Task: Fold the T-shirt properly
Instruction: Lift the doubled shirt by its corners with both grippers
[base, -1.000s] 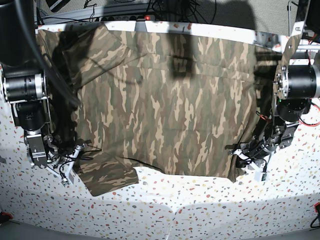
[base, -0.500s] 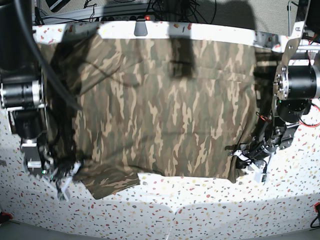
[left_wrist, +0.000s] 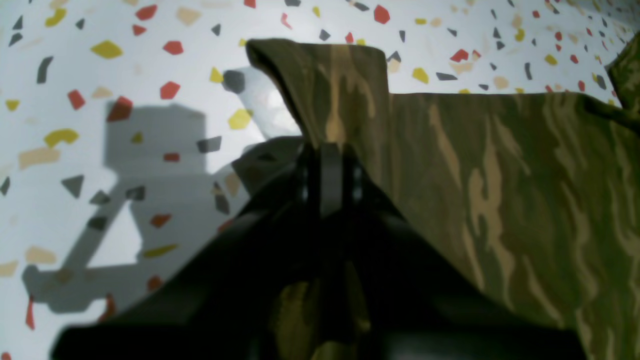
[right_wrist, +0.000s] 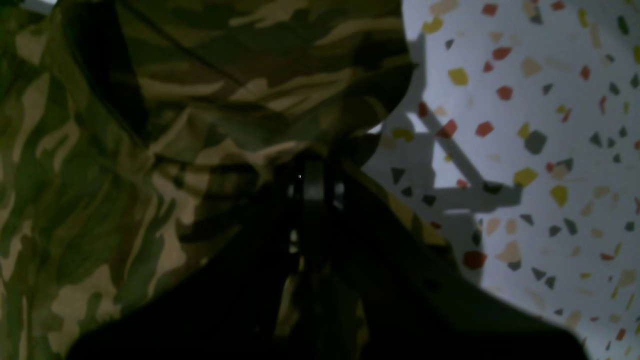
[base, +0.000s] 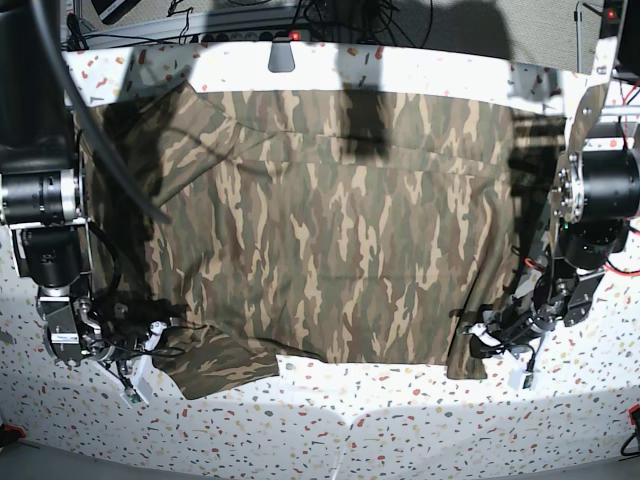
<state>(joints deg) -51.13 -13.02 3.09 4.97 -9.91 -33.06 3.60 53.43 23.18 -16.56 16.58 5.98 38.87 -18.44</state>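
Speckled table (base: 400, 420) bears one T-shirt (base: 340, 230), seemingly pinched by two end effectors.

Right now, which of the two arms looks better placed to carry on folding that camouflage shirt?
Neither clearly. The left gripper and the right gripper are each shut on a near corner of the T-shirt, one at either end of its near edge. Probably both must move together.
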